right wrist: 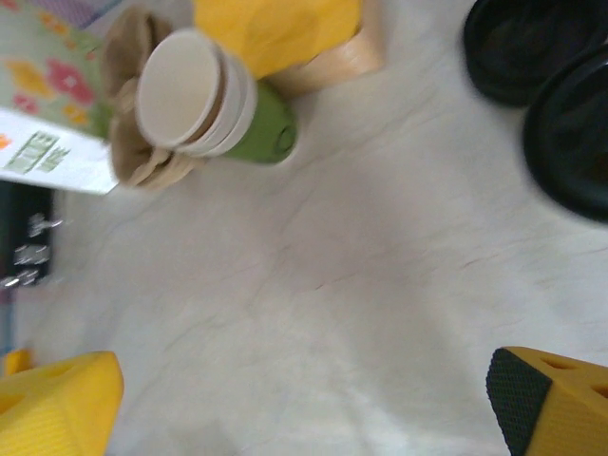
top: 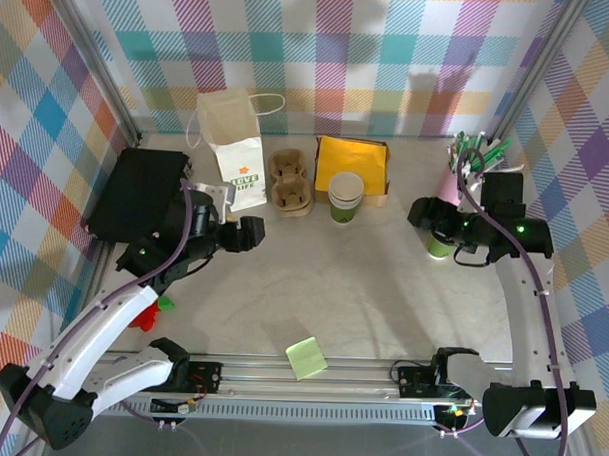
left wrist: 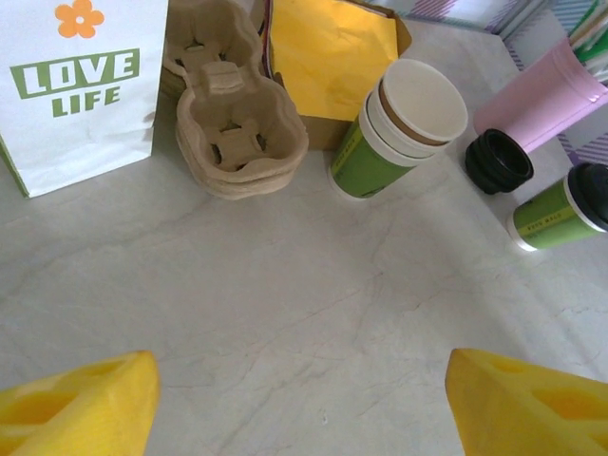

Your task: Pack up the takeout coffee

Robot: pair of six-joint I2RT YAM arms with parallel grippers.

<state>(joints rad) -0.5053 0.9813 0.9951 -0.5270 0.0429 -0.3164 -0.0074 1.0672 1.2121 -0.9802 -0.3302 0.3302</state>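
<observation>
1. The left hand (left wrist: 299,408) is closest to its wrist camera. Its yellow fingers (left wrist: 76,404) are spread apart with only bare bench (left wrist: 285,313) between them, so it holds nothing.
2. The right hand (right wrist: 304,408) also stands wide open over the pale surface and is empty.
3. The takeout coffee (left wrist: 559,211), green-banded with a black lid on top, stands upright at the right of the bench. It is near the pink cup (left wrist: 546,95) and just beside a spare black lid (left wrist: 499,161).
4. By my reading, the coffee is lidded but packing has not begun. It sits in neither the pulp carrier (left wrist: 233,114) nor the white paper bag (left wrist: 81,85), which both stand far and left, well apart from it.
5. A stack of empty cups (left wrist: 404,128) stands between the carrier and the coffee.
6. What remains, I judge, is to grasp the coffee, carry it left and seat it in the carrier or the bag.
7. The bag reads "LOVE LIFE" in green under an orange flower. The print on the coffee's green band is too small to read.
</observation>
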